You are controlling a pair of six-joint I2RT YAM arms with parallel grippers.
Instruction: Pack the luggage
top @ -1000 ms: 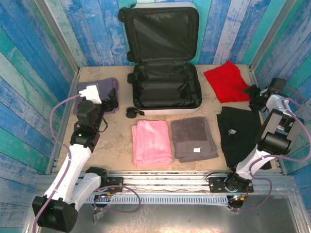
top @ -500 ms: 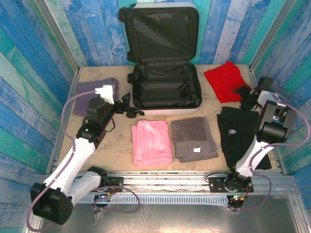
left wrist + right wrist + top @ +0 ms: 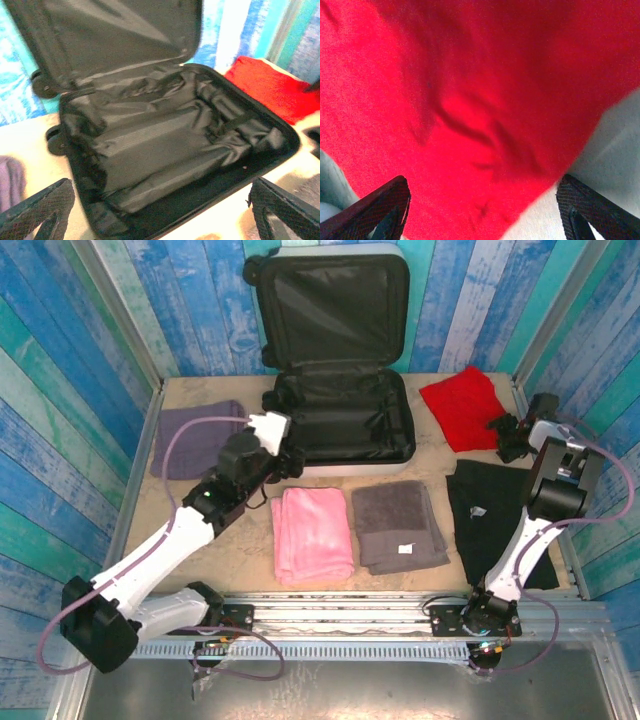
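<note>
Left wrist view shows you the left gripper (image 3: pixel 160 217) with its jaws spread wide and gripping nothing. Directly ahead of it lies the luggage (image 3: pixel 165 145), open, with its lid raised at the back and the black lining of its base exposed. From the top external view, you find this gripper (image 3: pixel 285 462) just beside the near left corner of the luggage (image 3: pixel 340 415). The right gripper (image 3: pixel 485 215) also stands open, its fingers straddling a corner of a red cloth (image 3: pixel 470 100). You cannot tell whether they touch it. That cloth (image 3: pixel 462 405) lies on the table (image 3: pixel 240 540), just right of the luggage.
</note>
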